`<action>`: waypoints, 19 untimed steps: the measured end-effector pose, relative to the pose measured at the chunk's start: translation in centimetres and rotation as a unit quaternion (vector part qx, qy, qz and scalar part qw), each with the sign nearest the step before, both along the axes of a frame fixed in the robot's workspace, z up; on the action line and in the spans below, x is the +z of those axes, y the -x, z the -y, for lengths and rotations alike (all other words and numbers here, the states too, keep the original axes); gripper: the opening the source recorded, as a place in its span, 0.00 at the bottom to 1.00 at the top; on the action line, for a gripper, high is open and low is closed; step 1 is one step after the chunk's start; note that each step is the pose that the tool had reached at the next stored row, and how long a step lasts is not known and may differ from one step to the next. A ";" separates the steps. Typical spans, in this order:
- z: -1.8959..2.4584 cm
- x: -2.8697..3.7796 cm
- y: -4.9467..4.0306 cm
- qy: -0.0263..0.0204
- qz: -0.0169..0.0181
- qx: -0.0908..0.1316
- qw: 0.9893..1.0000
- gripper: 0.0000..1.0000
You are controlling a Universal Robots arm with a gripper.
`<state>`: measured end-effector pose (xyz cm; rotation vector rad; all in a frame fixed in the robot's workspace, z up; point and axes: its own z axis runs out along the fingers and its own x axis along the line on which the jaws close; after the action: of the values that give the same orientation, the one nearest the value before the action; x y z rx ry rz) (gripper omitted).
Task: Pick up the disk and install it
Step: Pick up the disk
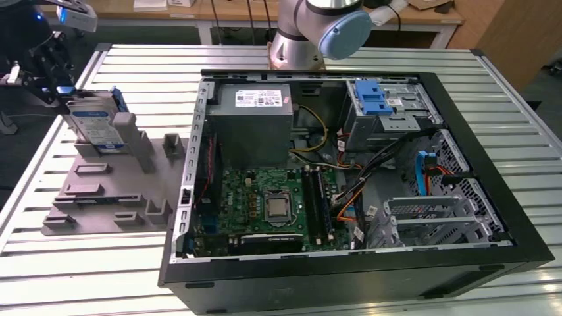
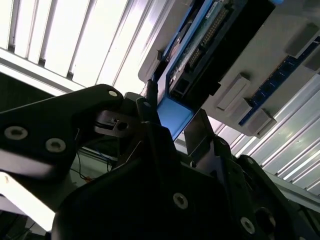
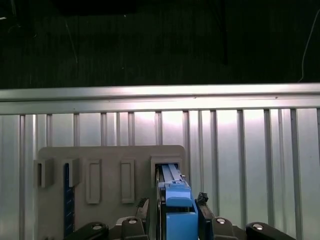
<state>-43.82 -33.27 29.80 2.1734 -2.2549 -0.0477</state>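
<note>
Fingers [image 3: 201,200] around disk [image 3: 177,207] | disk upright in grey holder [image 1: 97,191] slot | open computer case [image 1: 351,280] holds silver cage [image 1: 406,103]

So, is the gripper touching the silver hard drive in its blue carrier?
Cannot tell: in the first wrist view the gripper straddles the silver hard drive, contact or gap unclear.

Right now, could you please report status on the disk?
Hand at the disk. Disk upright in grey holder, outside the open case. Cables inside case.
</note>
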 end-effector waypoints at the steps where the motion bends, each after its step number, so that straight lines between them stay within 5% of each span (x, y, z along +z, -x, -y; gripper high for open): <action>1: 0.00 -0.10 0.00 0.000 0.000 0.000 1.000 0.48; 5: 0.00 -0.29 0.01 0.000 0.000 0.000 1.000 0.36; 19: -0.01 -0.41 -0.03 0.000 0.000 -0.001 1.000 0.44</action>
<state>-43.79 -33.26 29.38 2.1721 -2.2559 -0.0471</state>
